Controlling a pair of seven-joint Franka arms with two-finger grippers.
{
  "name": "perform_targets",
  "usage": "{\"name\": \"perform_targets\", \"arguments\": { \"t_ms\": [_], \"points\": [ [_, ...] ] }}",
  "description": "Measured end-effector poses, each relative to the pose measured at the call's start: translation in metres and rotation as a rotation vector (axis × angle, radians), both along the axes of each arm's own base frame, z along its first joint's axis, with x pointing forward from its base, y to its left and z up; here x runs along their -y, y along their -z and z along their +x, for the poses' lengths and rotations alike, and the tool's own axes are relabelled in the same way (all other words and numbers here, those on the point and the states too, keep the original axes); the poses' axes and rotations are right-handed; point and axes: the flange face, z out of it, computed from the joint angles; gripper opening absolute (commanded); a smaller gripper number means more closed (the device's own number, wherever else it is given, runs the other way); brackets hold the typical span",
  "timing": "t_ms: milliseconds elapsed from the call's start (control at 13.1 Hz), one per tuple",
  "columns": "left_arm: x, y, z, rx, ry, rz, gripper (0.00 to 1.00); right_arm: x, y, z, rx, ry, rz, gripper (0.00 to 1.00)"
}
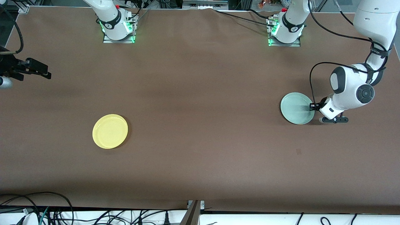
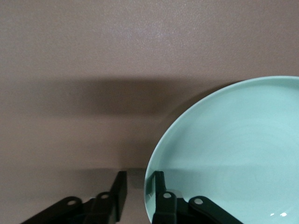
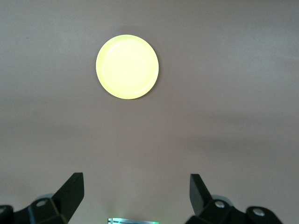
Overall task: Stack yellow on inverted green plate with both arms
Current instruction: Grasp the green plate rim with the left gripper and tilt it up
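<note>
Yellow plate (image 1: 110, 131) lies flat and rim-up on the brown surface (image 1: 200, 93), toward the right arm's end and nearer the front camera than either base; being round, it has no long axis. Nothing touches it. The green plate (image 1: 297, 108) sits well apart from it, toward the left arm's end of the surface, and it too lies with its hollow side up, its smooth inner face and low rim showing in the left wrist view (image 2: 233, 154). The left gripper (image 1: 312, 107) is down at the surface at the green plate's edge, on the side toward the left arm's end. In the left wrist view its fingers (image 2: 159, 184) straddle the rim: one black finger lies over the inside of the plate just within the edge, and the other stands outside the plate over the bare surface. A gap shows between the outer finger and the rim, so the fingers are partly drawn together around the edge but not clamped on it. The plate rests on the surface, not lifted. The right gripper (image 1: 36, 70) waits up in the air over the edge of the surface at the right arm's end, well away from the yellow plate. In the right wrist view its fingers (image 3: 70, 191) stand wide apart and hold nothing, with the yellow plate (image 3: 127, 66) visible on the bare surface some way off.
</note>
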Motion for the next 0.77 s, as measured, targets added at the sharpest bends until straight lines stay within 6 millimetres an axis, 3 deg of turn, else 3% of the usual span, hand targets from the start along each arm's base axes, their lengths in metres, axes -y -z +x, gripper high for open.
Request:
{"name": "perform_targets", "arguments": {
  "t_ms": [153, 383, 766],
  "points": [
    [0.002, -0.003, 0.002, -0.005, 0.008, -0.003, 0.0, 0.0, 0.002, 0.001, -0.005, 0.001, -0.001, 1.0],
    [0.004, -0.028, 0.013, -0.085, 0.016, -0.016, 0.0, 0.001, 0.005, 0.002, -0.009, 0.003, -0.002, 1.0],
    [0.041, -0.113, 0.067, -0.157, 0.087, -0.014, 0.0, 0.002, 0.007, 0.003, -0.013, 0.003, -0.01, 1.0]
  ]
}}
